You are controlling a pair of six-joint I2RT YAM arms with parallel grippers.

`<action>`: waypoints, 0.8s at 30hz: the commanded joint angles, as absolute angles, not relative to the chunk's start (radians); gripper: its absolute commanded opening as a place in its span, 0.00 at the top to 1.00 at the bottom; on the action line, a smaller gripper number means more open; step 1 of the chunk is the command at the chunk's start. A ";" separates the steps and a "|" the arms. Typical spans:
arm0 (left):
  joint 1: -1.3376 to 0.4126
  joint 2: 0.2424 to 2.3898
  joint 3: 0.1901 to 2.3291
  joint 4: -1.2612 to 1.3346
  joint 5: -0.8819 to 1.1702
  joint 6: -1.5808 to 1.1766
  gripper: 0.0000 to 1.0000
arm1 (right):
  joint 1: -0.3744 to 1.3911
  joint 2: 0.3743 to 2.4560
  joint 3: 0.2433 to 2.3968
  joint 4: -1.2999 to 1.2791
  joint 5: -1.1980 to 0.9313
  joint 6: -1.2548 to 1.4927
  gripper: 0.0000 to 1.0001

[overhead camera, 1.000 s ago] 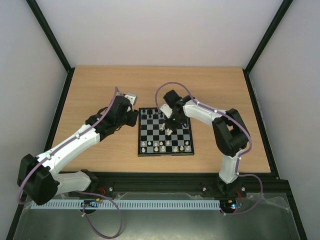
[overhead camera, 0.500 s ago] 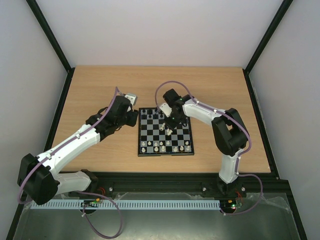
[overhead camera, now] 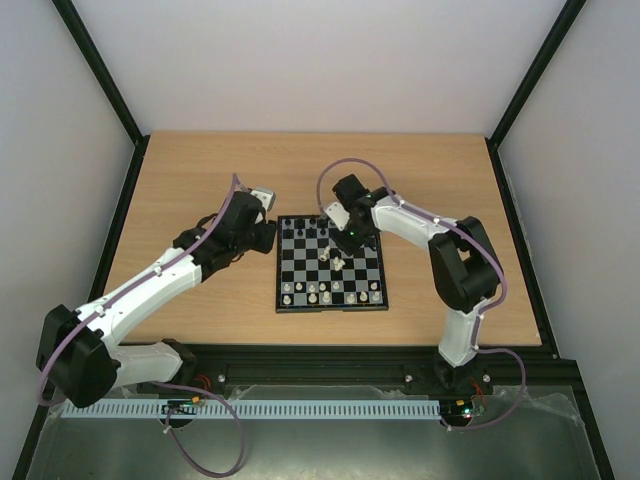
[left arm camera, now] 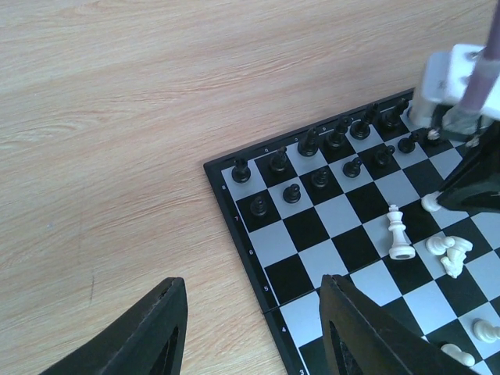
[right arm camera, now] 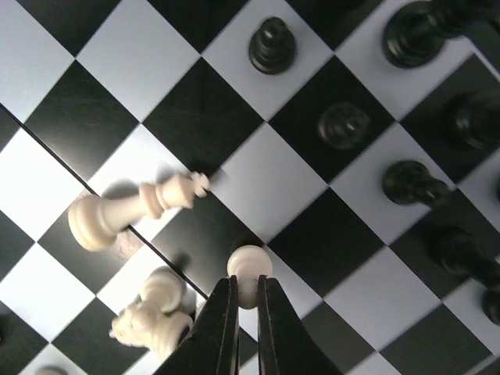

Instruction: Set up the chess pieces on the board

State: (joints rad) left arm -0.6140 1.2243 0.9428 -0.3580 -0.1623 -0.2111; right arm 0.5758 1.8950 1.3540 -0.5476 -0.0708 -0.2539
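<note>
1. Clenching the right gripper [right arm camera: 247, 286] on a white pawn [right arm camera: 248, 264] in the board's [right arm camera: 133, 55] far half, likely for lifting homeward
2. Holding the left gripper [left arm camera: 250, 285] released, empty, beside the board's far left corner, clear of the work

white pawn [right arm camera: 248, 262] head between right tool's tips. board [left arm camera: 308, 226] cut off right and bottom in left wrist view. overhead, chess pieces [overhead camera: 340, 262] too small to identify.

Board [left arm camera: 306, 228]: black and pale grey-white checks, thin black border. Black pieces [left arm camera: 310, 142] in far rows. King [left arm camera: 399, 232], pawn [right arm camera: 248, 264]: cream-white. Table [left arm camera: 117, 117]: light wood grain. Left pincer [left arm camera: 251, 287], right pincer [right arm camera: 247, 285]: black. Arms [overhead camera: 150, 285]: white, black joints. Cables [left arm camera: 482, 82]: purple.
</note>
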 commanded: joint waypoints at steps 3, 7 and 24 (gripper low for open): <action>-0.614 1.235 0.936 -0.365 -0.167 -0.202 0.52 | 0.540 1.766 1.282 -0.578 -0.077 -0.253 0.99; -0.614 1.239 0.936 -0.365 -0.166 -0.202 0.52 | 0.529 1.689 1.202 -0.578 -0.072 -0.255 0.98; -0.614 1.259 0.937 -0.371 -0.155 -0.201 0.52 | 0.531 1.541 0.995 -0.621 -0.171 -0.352 0.99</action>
